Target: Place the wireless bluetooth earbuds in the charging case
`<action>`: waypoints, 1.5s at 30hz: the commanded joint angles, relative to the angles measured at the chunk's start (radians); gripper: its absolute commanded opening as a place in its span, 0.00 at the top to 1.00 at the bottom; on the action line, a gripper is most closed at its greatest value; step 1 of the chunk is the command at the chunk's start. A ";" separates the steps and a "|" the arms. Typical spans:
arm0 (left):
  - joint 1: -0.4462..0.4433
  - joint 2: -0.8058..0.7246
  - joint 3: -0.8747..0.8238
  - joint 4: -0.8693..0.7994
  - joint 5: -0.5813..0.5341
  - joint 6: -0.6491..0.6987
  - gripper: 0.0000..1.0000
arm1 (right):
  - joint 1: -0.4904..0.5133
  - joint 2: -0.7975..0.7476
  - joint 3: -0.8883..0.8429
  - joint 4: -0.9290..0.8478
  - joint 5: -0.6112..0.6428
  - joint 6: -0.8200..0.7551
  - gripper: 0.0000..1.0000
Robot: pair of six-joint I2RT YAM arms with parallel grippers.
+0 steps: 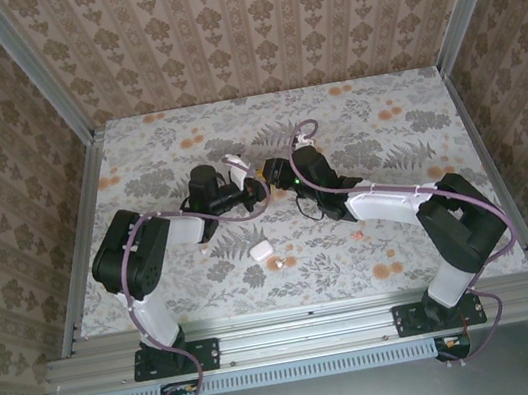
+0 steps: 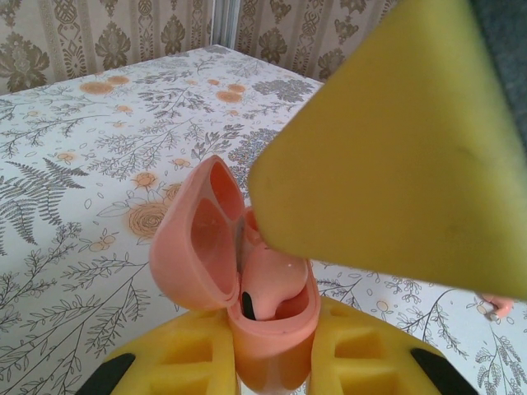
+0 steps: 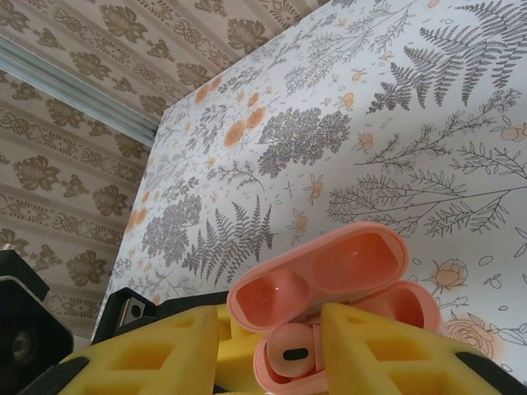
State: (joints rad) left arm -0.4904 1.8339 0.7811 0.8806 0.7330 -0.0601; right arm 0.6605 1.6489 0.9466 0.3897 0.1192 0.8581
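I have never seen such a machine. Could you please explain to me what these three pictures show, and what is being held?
These are two robot arms bolted to a table's near edge: the left arm and the right arm. One picture looks down from above; the other two come from a small camera on each wrist. On the flowered tablecloth lies a white case. The left pincer, with yellow fingers, is shut on a coral-pink case whose lid stands open; an earbud sits inside. The right pincer is close at that case, fingers apart, holding nothing.
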 commanded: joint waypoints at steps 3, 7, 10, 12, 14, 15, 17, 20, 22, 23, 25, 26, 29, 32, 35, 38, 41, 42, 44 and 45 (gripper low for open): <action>0.005 -0.016 -0.024 0.039 0.019 0.042 0.92 | -0.032 -0.115 0.019 -0.191 -0.090 -0.059 0.60; 0.006 -0.038 -0.045 0.006 0.006 0.075 0.92 | -0.079 -0.187 0.061 -0.464 -0.191 -0.099 0.59; 0.004 -0.059 -0.067 -0.021 -0.011 0.104 0.92 | -0.125 -0.216 0.089 -0.688 -0.264 -0.111 0.59; 0.004 -0.072 -0.077 -0.035 -0.018 0.118 0.92 | -0.162 -0.226 0.095 -0.839 -0.279 -0.078 0.59; 0.000 -0.087 -0.086 -0.058 -0.026 0.137 0.92 | -0.204 -0.235 0.084 -0.966 -0.307 -0.032 0.59; -0.003 -0.096 -0.089 -0.075 -0.032 0.150 0.92 | -0.228 -0.241 0.069 -1.011 -0.327 -0.001 0.59; -0.012 -0.112 -0.091 -0.111 -0.048 0.180 0.92 | -0.267 -0.250 0.024 -1.053 -0.366 0.059 0.58; -0.022 -0.135 -0.096 -0.151 -0.070 0.218 0.92 | -0.331 -0.305 -0.045 -1.086 -0.396 0.189 0.57; -0.026 -0.149 -0.103 -0.159 -0.084 0.233 0.92 | -0.376 -0.327 -0.094 -1.081 -0.420 0.300 0.55; -0.028 -0.154 -0.106 -0.160 -0.099 0.237 0.92 | -0.390 -0.333 -0.107 -1.084 -0.417 0.354 0.53; -0.030 -0.166 -0.109 -0.164 -0.130 0.238 0.92 | -0.418 -0.348 -0.135 -1.063 -0.424 0.447 0.52; -0.030 -0.177 -0.107 -0.180 -0.132 0.242 0.92 | -0.424 -0.356 -0.147 -1.054 -0.409 0.502 0.51; -0.038 -0.208 -0.103 -0.238 -0.137 0.267 0.92 | -0.427 -0.374 -0.177 -1.052 -0.332 0.689 0.50; -0.049 -0.229 -0.102 -0.281 -0.152 0.296 0.92 | -0.420 -0.346 -0.194 -1.075 -0.299 0.850 0.49; -0.053 -0.236 -0.102 -0.288 -0.154 0.303 0.92 | -0.393 -0.304 -0.179 -1.093 -0.281 0.920 0.50; -0.057 -0.236 -0.102 -0.289 -0.152 0.302 0.92 | -0.356 -0.264 -0.147 -1.116 -0.261 0.976 0.51; -0.059 -0.237 -0.103 -0.289 -0.150 0.302 0.92 | -0.334 -0.204 -0.126 -1.125 -0.262 1.006 0.53; -0.059 -0.238 -0.105 -0.289 -0.151 0.301 0.91 | -0.331 -0.191 -0.130 -1.115 -0.268 1.025 0.54; -0.060 -0.238 -0.111 -0.287 -0.149 0.302 0.91 | -0.327 -0.163 -0.146 -1.058 -0.290 1.042 0.54; -0.059 -0.238 -0.111 -0.288 -0.149 0.302 0.91 | -0.327 -0.151 -0.149 -1.046 -0.298 1.048 0.54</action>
State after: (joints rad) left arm -0.5430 1.6161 0.6796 0.6117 0.5785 0.2161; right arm 0.3286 1.4658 0.7940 -0.6708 -0.1692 1.8236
